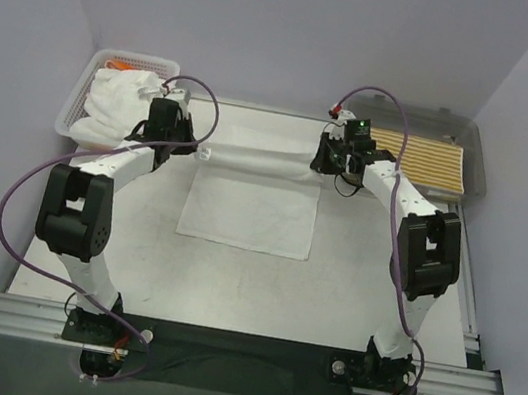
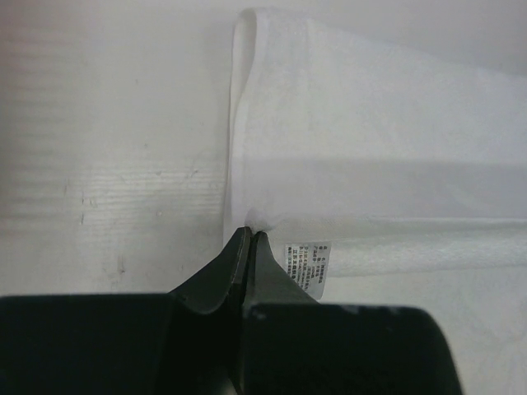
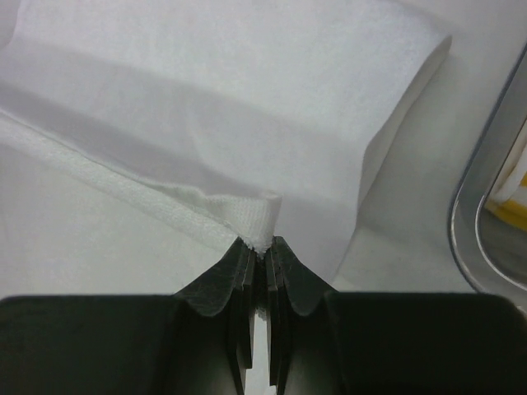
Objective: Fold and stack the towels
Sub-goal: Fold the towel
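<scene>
Two corners of the white towel (image 1: 250, 210) sit pinched in the left tool (image 2: 251, 234) and right tool (image 3: 262, 243); move both level so the edges align.

Soft, even light falls from above in the overhead view. The walls (image 1: 12, 64) take a lilac cast, and the white towel (image 1: 252, 211) barely stands out from the pale table (image 1: 229, 283). In both wrist views the fingers (image 2: 218, 276) are near-black and soft close to the lens. A grey shadow band crosses the cloth. The tray (image 3: 463, 230) rim gleams at right.
</scene>
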Motion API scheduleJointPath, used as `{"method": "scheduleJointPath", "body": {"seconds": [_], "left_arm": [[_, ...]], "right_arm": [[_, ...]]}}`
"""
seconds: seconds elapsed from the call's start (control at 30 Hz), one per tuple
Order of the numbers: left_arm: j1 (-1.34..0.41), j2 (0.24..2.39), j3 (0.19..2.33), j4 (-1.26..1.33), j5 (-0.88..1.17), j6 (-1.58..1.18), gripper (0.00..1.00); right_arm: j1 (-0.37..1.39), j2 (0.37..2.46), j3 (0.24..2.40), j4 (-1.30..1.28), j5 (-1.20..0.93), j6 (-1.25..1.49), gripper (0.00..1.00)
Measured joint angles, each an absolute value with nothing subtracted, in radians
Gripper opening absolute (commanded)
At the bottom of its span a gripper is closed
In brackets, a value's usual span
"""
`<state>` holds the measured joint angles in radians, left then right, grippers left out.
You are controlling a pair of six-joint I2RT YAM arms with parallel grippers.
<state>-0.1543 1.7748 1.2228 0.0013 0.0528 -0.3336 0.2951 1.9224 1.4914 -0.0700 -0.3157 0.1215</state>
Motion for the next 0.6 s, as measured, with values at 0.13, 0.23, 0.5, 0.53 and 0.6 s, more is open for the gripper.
{"method": "scheduleJointPath", "body": {"seconds": [0.13, 0.23, 0.5, 0.53, 0.6], "left_arm": [[-0.154, 1.774, 1.186, -0.049, 0.068, -0.34, 0.0], [-0.154, 1.774, 1.165, -0.082, 0.079, -0.349, 0.0], [-0.154, 1.768, 1.202, -0.158, 0.091, -0.352, 0.0], [-0.154, 1.759, 1.213, -0.168, 0.092, -0.352, 0.0], [-0.154, 1.727, 1.227, -0.178, 0.095, -0.352, 0.0]], "right_arm": [[0.295, 1.924, 1.46, -0.114, -0.329, 0.164, 0.0], [0.295, 1.93, 1.445, -0.141, -0.331, 0.191, 0.0], [0.295, 1.938, 1.442, -0.163, -0.319, 0.212, 0.0], [0.295, 1.937, 1.444, -0.166, -0.315, 0.21, 0.0], [0.295, 1.93, 1.449, -0.175, -0.308, 0.209, 0.0]]}}
